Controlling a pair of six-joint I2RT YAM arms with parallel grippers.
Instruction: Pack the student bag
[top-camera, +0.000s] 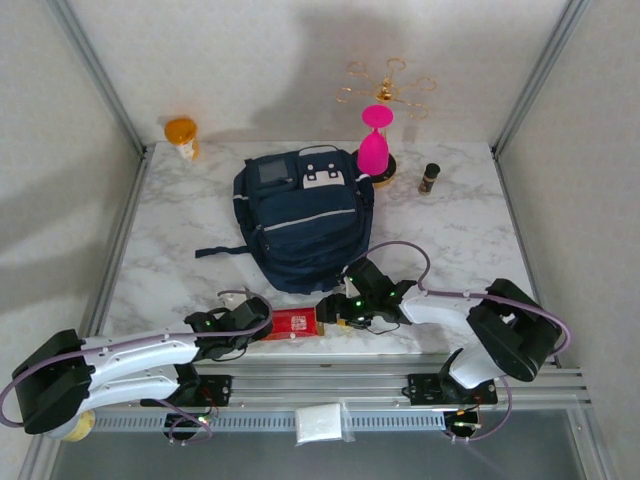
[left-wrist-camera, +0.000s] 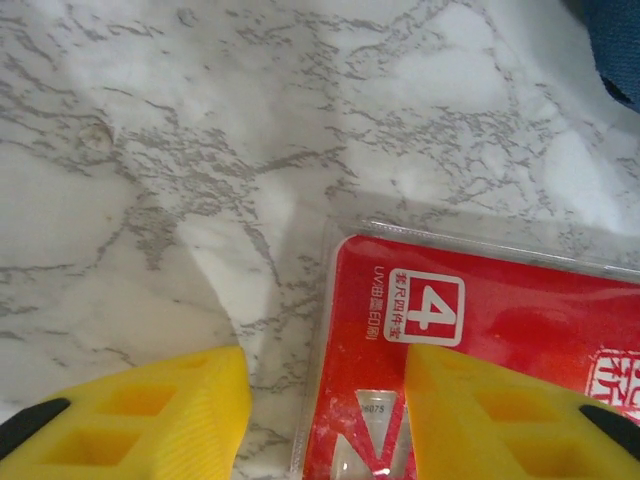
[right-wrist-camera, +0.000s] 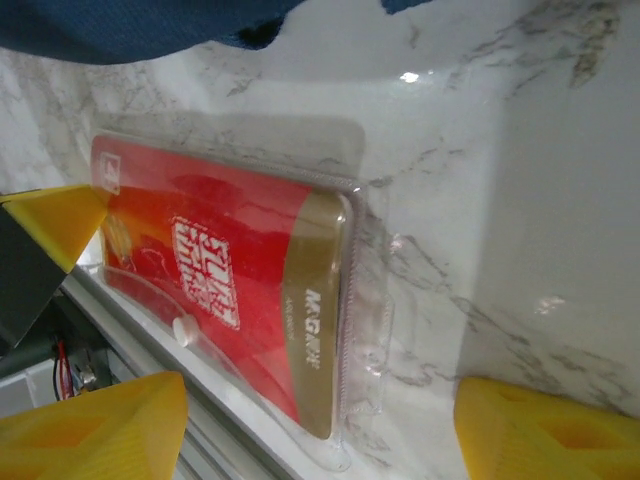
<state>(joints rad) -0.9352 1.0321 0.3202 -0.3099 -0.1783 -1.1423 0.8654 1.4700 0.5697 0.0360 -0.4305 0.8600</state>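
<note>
The student bag (top-camera: 300, 220), a navy backpack with white front patches, lies flat mid-table; a corner of it shows in the left wrist view (left-wrist-camera: 615, 50) and along the top of the right wrist view (right-wrist-camera: 150, 25). A red flat package in clear plastic (top-camera: 293, 323) lies at the table's near edge, in front of the bag. My left gripper (top-camera: 262, 326) is open at its left end: one yellow finger (left-wrist-camera: 170, 415) is over marble, the other over the red package (left-wrist-camera: 500, 310). My right gripper (top-camera: 335, 310) stands wide open at the right end of the package (right-wrist-camera: 240, 290), touching nothing.
At the back stand an orange pill bottle (top-camera: 181, 133), a pink goblet (top-camera: 374, 140) by a gold wire stand (top-camera: 388, 92), and a small dark bottle (top-camera: 430, 177). The aluminium rail (top-camera: 330, 385) runs just below the package. A white packet (top-camera: 320, 424) lies under the table edge.
</note>
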